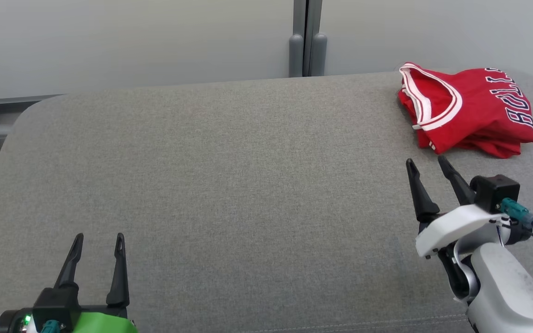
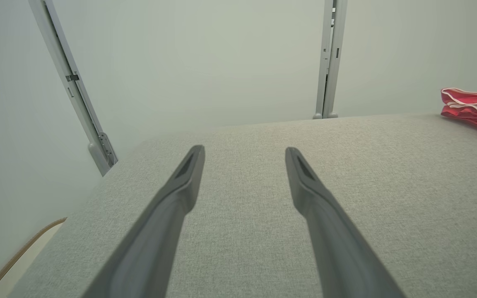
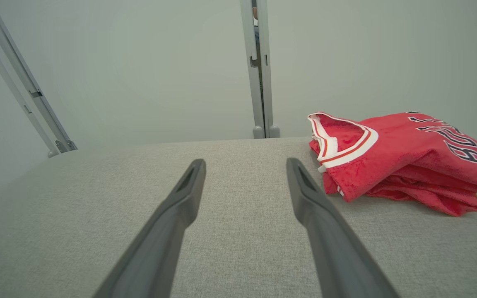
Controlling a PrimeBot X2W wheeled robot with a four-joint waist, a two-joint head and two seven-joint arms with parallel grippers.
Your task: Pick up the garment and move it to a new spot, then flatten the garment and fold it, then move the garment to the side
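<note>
Presently we found the garment (image 1: 470, 108), a red jersey with white trim and dark lettering, lying as a compact, layered bundle on the grey padded surface (image 1: 248, 185). It lay to the right of the grey post (image 1: 307, 46) that stood behind the far edge, close to the far right corner.

The right tool (image 1: 426, 160) hung to the right of the post and nearer the robot, just short of the bundle's near edge and apart from it. Its fingers were moderately parted, gripped nothing, and pointed up toward the cloth. In the right wrist view the collar sat just beyond the right-hand finger with no contact.

The left tool (image 1: 99, 237) sat well to the left of the post, at the near edge of the surface and far from the garment. Its fingers were likewise parted and it was empty.

We judged the bundle's corner position to be deliberate: the layers were stacked, if unevenly, and the placement left the broad middle of the surface free. That was consistent with the folding and the final move aside being done. We judged the right arm to be placed as the one serving that corner, with the left arm held low, out of its way. We could not settle from these views whether any adjustment remained.
</note>
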